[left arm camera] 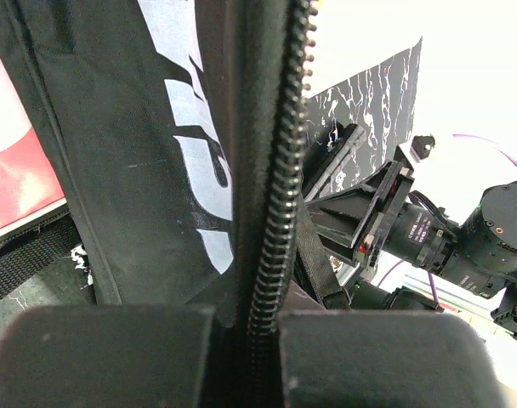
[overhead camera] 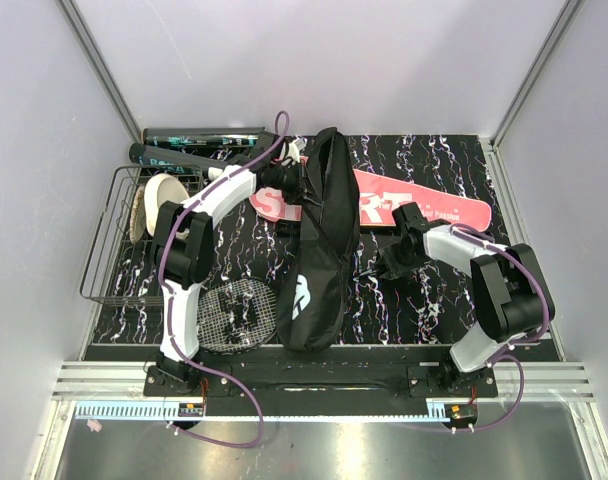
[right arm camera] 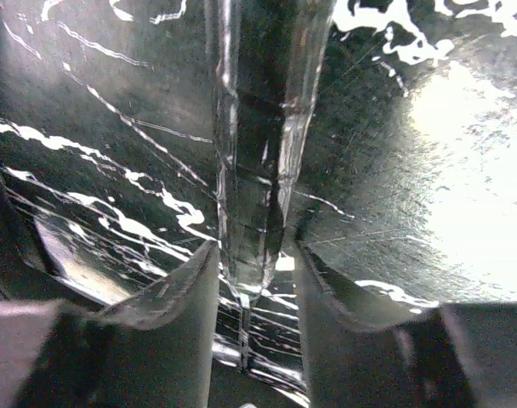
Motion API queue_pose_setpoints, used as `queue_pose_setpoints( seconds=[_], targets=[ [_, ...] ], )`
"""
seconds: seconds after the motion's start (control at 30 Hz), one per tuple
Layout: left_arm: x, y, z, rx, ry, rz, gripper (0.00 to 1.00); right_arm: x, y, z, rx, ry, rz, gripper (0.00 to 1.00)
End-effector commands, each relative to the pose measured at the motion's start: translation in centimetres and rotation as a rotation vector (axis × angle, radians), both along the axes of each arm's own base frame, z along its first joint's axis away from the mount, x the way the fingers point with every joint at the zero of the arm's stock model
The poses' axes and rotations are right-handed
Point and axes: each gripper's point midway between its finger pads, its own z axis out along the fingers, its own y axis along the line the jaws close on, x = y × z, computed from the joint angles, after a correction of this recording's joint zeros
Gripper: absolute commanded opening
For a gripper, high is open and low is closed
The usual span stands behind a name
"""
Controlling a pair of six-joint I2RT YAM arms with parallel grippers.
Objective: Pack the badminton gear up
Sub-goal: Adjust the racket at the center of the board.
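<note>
Left end effector [left arm camera: 246, 327] clamps the black bag [overhead camera: 319, 250] at its zipper [left arm camera: 280, 170]. Right end effector [right arm camera: 257, 280] straddles a dark racket handle, grip unclear. Cream disc [overhead camera: 164, 195] sits in the wire basket [overhead camera: 99, 262].

The two dark fingers [right arm camera: 169, 319] stand apart, and a narrow, glossy dark racket handle runs straight away from the gap between them, filling almost all of it; whether either finger presses on it cannot be told. Beyond the fingers and to both sides lies the black worktop [right arm camera: 97, 127] with thin white streaks, washed out by glare past the right-hand finger.
</note>
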Motion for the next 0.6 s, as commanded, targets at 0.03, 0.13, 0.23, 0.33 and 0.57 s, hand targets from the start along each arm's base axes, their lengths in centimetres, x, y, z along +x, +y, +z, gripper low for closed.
queue_pose_setpoints(
  seconds=[0.03, 0.13, 0.23, 0.33, 0.57],
  targets=[
    [1.0, -0.6, 5.6, -0.059, -0.144, -0.024, 0.0, 0.5, -2.1, 0.1, -0.134, -0.03, -0.044, 0.26],
    [1.7, -0.1, 5.8, -0.032, -0.16, -0.021, 0.0, 0.8, -3.1, 2.0, -0.196, -0.083, 0.023, 0.02],
    [2.3, 0.6, 5.2, -0.009, -0.151, -0.017, 0.0, 1.7, -5.7, 6.7, -0.345, -0.213, 0.085, 0.0],
    [2.7, 1.0, 4.6, -0.001, -0.137, -0.015, 0.0, 2.7, -8.1, 13.0, -0.499, -0.393, 0.139, 0.0],
    [3.5, 1.3, 5.3, 0.0, -0.15, -0.007, 0.0, 6.7, -10.2, 19.4, -0.79, -0.537, 0.397, 0.0]
  ],
)
